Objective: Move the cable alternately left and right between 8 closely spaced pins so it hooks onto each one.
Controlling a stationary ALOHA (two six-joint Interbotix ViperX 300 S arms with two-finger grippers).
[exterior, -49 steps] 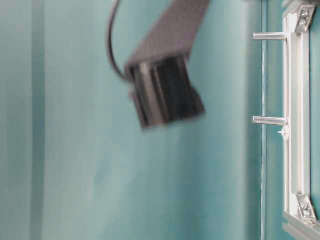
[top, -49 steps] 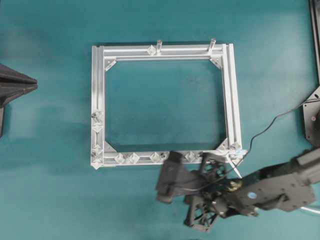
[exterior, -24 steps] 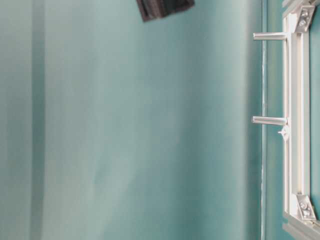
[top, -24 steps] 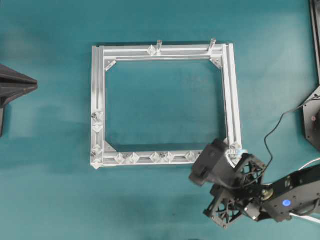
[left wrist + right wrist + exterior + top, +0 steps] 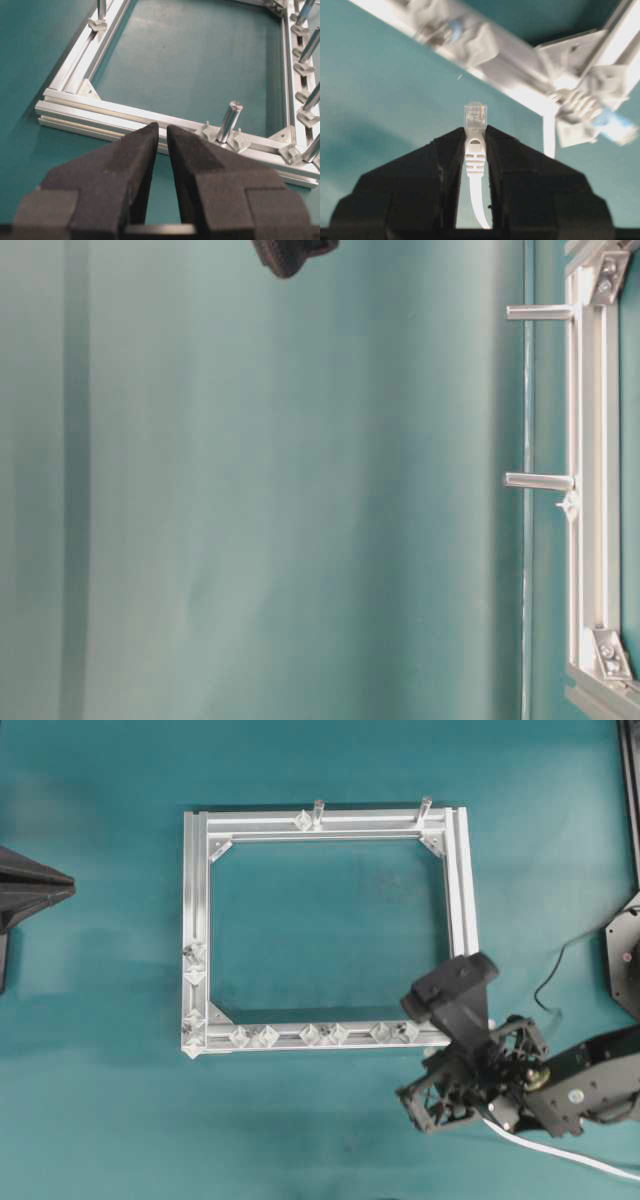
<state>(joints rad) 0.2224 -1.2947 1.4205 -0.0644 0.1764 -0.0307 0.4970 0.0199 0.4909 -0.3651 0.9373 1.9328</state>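
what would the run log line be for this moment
right gripper: shut on thin white cable, plug forward | near silver frame corner | left gripper: empty, parked | silver metal pins: corner one hooked

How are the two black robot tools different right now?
The right tool pinches the cable by its plug; the left tool holds nothing. The right tool sits near the frame's lower right corner; the left tool waits off past the frame's left side. Both have black padded fingers.
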